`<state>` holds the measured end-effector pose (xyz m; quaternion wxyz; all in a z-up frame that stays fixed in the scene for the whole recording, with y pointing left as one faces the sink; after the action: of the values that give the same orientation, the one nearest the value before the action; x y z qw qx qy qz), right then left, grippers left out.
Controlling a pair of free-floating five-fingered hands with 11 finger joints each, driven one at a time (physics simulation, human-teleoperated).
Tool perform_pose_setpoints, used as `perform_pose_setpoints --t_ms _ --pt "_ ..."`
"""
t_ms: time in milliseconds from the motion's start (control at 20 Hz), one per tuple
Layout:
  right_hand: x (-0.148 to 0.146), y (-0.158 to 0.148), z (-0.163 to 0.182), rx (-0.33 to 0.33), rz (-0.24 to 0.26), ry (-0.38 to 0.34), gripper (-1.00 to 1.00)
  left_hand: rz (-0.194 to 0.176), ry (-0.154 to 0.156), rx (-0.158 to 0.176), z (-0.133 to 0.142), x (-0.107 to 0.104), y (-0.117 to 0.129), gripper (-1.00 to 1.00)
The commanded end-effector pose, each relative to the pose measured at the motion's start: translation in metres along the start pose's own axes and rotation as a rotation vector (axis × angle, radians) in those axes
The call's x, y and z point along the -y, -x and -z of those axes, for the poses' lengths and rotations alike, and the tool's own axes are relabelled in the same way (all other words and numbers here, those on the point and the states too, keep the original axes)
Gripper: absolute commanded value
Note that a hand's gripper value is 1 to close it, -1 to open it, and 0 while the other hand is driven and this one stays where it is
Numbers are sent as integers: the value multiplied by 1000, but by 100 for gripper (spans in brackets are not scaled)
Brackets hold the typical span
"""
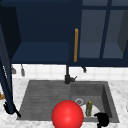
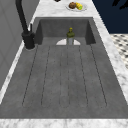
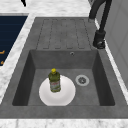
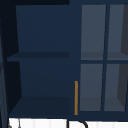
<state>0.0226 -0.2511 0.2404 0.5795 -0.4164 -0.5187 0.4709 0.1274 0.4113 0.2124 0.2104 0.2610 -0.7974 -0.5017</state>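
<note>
Grey sink basin [image 3: 100, 82]: green bottle [image 3: 54, 81] upright on white plate [image 3: 67, 96]; right hand [image 1: 102, 119] nearby, grip unclear.

Two free-floating hands, plain matte black, human-like in outline, with no arms and no body behind them. Right hand [image 1: 101, 119] seen as a rounded, lumpy black mass, without markings, seams or cables. Left hand [image 1: 9, 109] equally black and unmarked, showing as a dark blob with a thin black sliver trailing off one side.
</note>
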Motion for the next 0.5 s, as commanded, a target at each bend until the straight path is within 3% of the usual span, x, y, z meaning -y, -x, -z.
perform_pose_setpoints --t_ms 0,200,300,350,400,450 --pt "0 0 0 0 0 0 0 -7 111 -78 -6 -5 8 -100" --pt "0 0 0 0 0 0 0 -9 130 -103 -12 -7 14 -100" --pt "0 0 0 0 0 0 0 -17 123 -108 -9 -10 18 -100" --pt "0 0 0 0 0 0 0 -24 102 -110 -6 -14 17 -100" --pt "0 0 0 0 0 0 0 -25 26 -88 -10 -16 17 -100" --pt "0 0 0 0 0 0 0 -1 15 -79 -10 -10 15 -100"
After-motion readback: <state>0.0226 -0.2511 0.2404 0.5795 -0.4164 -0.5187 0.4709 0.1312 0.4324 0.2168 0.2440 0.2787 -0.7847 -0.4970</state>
